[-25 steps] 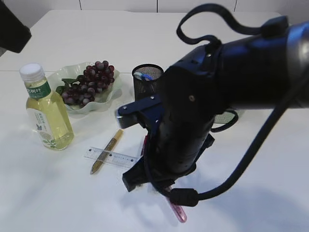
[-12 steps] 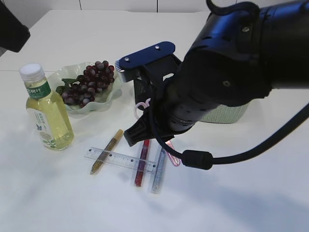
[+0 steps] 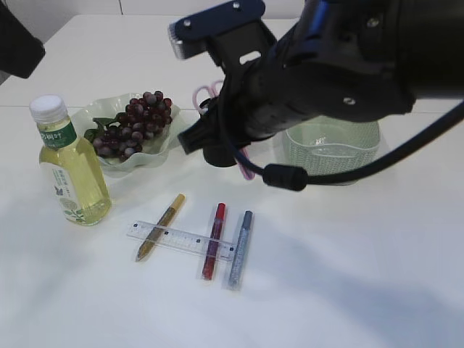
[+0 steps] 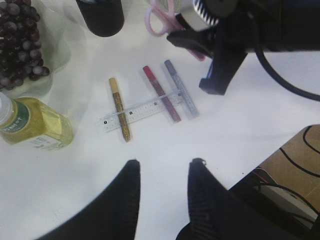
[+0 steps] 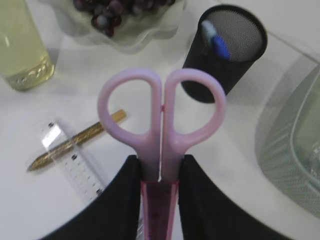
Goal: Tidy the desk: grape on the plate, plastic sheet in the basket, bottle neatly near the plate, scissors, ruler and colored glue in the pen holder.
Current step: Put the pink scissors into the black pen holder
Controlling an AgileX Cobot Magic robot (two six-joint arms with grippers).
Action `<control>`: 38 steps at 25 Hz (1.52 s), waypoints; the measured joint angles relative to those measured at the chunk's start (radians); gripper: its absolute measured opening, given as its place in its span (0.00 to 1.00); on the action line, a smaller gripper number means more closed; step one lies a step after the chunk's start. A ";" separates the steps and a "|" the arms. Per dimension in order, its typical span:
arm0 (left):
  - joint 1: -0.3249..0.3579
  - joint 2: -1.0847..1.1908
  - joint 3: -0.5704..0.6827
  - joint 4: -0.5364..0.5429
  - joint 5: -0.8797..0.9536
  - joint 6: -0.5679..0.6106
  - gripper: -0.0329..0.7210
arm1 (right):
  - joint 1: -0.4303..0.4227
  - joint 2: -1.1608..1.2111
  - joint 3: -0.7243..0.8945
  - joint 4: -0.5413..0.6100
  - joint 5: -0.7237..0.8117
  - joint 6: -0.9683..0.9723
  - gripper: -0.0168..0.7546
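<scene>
- The left tool [image 4: 162, 172] hangs high over the near edge of the white worktop [image 3: 348, 275], its two dark fingers apart with nothing between them.
- Nearest on the worktop lies a clear flat ruler [image 3: 181, 238], its long axis running left to right. Three slim glue pens lie across it: a gold one [image 3: 159, 226], a red one [image 3: 213, 241] and a silver one [image 3: 241, 248], all pointing roughly away from me.
- To the left stands the bottle [image 3: 67, 164], upright, of clear plastic with yellow liquid, a green label and a white cap.
- The right arm, bulky and black, reaches across the middle above the worktop. The right tool [image 5: 160, 172] grips the pink scissors [image 5: 161, 117] at the closed blades, which sit in a darker pink sheath; the rounded plastic handle loops point forward toward the pen holder [image 5: 225, 50].
- That holder is a black mesh cylinder, upright.
- Farther back, dark purple grapes [image 3: 134, 123] lie on a pale wavy-edged plate [image 3: 156, 156], and on the right stands a light green woven basket [image 3: 333, 148].
</scene>
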 joint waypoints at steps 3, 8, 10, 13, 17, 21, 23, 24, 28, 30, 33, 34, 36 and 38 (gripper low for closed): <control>0.000 0.000 0.000 0.000 0.000 0.000 0.36 | -0.036 0.000 -0.043 -0.042 -0.022 0.015 0.27; 0.000 0.000 0.000 0.000 0.000 0.000 0.36 | -0.097 0.000 -0.075 -0.108 -0.075 0.026 0.27; 0.000 0.000 0.000 0.000 0.000 0.000 0.36 | -0.120 0.000 -0.082 -0.133 -0.113 0.042 0.27; 0.000 0.000 0.000 0.000 0.000 0.000 0.36 | -0.163 0.002 -0.083 -0.185 -0.196 0.096 0.27; 0.000 0.000 0.000 0.000 0.000 0.000 0.36 | -0.217 0.037 -0.098 -0.239 -0.310 0.174 0.27; 0.000 0.000 0.000 0.000 0.000 0.000 0.36 | -0.250 0.101 -0.141 -0.257 -0.394 0.189 0.27; 0.000 0.000 0.000 0.000 0.000 0.000 0.36 | -0.262 0.139 -0.168 -0.264 -0.424 0.193 0.27; 0.000 0.000 0.000 0.000 0.000 0.000 0.36 | -0.263 0.155 -0.186 -0.265 -0.438 0.194 0.27; 0.000 0.000 0.000 0.000 -0.003 0.000 0.36 | -0.279 0.230 -0.249 -0.269 -0.473 0.195 0.27; 0.000 0.000 0.000 0.000 -0.010 0.000 0.36 | -0.290 0.268 -0.281 -0.272 -0.481 0.195 0.27; 0.000 0.000 0.000 0.000 -0.012 0.000 0.36 | -0.307 0.316 -0.328 -0.274 -0.493 0.195 0.27; 0.000 0.000 0.000 0.000 -0.012 0.000 0.36 | -0.312 0.329 -0.345 -0.277 -0.503 0.195 0.27; 0.000 0.000 0.000 0.004 -0.014 0.000 0.36 | -0.322 0.361 -0.384 -0.281 -0.512 0.195 0.27; 0.000 0.000 0.000 0.014 -0.016 0.000 0.36 | -0.328 0.387 -0.414 -0.285 -0.525 0.195 0.27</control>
